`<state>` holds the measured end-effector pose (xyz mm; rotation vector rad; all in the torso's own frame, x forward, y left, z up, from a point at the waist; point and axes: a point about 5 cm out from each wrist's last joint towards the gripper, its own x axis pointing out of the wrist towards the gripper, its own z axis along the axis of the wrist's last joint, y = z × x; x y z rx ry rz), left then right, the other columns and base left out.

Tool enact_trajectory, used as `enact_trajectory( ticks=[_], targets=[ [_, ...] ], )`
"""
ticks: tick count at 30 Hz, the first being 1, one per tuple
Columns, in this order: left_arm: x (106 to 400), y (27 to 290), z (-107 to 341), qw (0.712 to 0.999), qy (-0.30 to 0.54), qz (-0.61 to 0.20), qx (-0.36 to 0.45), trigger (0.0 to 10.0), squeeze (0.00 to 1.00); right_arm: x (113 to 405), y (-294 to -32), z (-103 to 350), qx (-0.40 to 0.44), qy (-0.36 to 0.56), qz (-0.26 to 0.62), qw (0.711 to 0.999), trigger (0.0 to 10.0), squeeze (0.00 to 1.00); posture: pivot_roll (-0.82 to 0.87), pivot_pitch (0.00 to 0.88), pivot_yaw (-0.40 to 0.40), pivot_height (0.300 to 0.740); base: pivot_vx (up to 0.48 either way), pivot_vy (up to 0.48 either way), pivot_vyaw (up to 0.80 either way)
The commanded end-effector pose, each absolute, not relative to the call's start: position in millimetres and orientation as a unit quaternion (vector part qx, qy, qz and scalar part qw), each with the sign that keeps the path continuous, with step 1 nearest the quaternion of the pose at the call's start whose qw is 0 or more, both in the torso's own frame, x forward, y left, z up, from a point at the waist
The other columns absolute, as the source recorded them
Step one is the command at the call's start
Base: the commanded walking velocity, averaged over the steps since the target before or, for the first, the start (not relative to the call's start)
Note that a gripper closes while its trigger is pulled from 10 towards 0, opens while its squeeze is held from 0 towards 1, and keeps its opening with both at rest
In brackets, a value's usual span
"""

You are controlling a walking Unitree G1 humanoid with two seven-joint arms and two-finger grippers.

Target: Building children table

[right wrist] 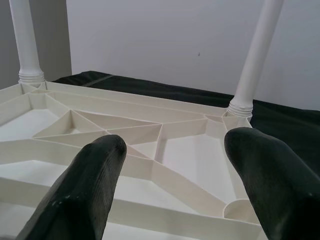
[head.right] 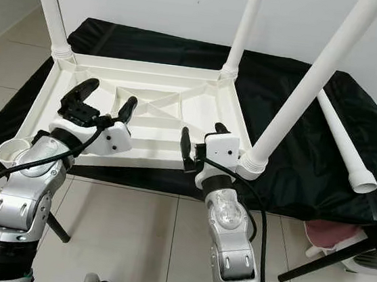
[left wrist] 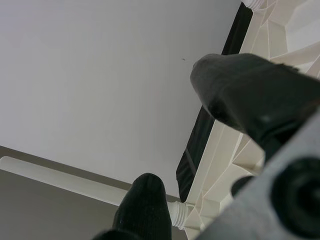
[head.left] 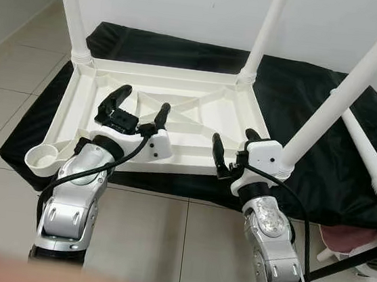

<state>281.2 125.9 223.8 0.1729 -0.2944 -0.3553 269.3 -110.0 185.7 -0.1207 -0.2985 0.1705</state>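
Looking smooth, matt white plastic: upturned tabletop (head.left: pixel 200 95) and legs (head.left: pixel 347 91); lying under them, black slightly shiny cloth (head.left: pixel 314 114).

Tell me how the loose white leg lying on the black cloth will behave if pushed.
The loose leg is a round tube lying flat on the black cloth, so it would probably roll sideways. It looks like hollow plastic, likely light and stiff.

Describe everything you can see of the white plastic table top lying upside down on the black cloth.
The white plastic table top lies upside down on the black cloth, its ribbed underside facing up with diagonal bracing between raised walls. Three white tube legs stand upright in corner sockets; the near-left socket is empty. A fourth white leg lies loose on the cloth beside it. The left gripper and right gripper hover open over its near edge.
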Motion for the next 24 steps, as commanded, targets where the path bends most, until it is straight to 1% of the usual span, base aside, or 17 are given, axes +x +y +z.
enact_trajectory(
  ticks=[1, 24],
  targets=[
    [281.9, 127.9, 222.6, 0.975, -0.145, -0.149, 0.080, 10.0, 0.00, 270.1, -108.1, 183.0, -0.060, -0.146, 0.090, 0.983, 10.0, 0.00, 0.05, 0.069, -0.017, 0.740, 0.000, 0.000, 0.00],
    [283.9, 132.7, 218.1, 0.977, -0.144, -0.133, 0.087, 10.0, 0.00, 273.6, -105.2, 184.1, -0.059, -0.151, 0.096, 0.982, 10.0, 0.00, 0.05, 0.056, -0.019, 0.740, 0.000, 0.000, 0.00]
  ],
)
